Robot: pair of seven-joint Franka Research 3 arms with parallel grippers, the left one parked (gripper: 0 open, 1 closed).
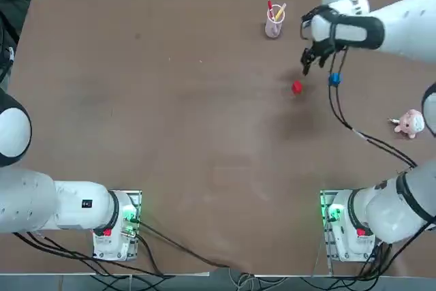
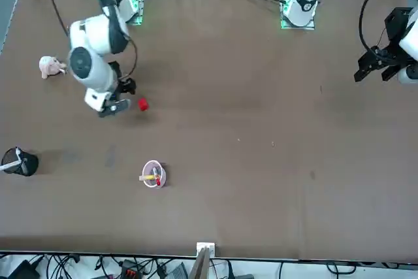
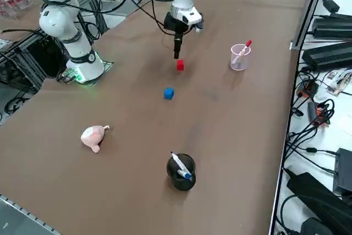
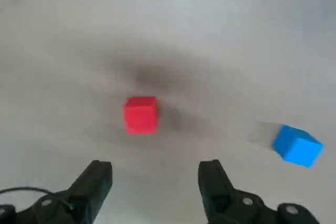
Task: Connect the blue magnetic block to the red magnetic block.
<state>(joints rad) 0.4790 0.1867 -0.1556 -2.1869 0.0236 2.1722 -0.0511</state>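
Observation:
The red magnetic block lies on the brown table, and the blue magnetic block sits a short way to its right, apart from it. My right gripper hovers just beyond the red block, open and holding nothing. In the wrist view the red block lies just ahead of the gap between the spread fingers, with the blue block off to one side. The side view shows the gripper above the red block, and the blue block nearer the camera. In the front view my arm hides the blue block.
A clear cup with pens stands beyond the blocks. A pink plush toy lies at the table's right edge. A black cup with a pen stands farther along that side. A black cable hangs from my right arm over the table.

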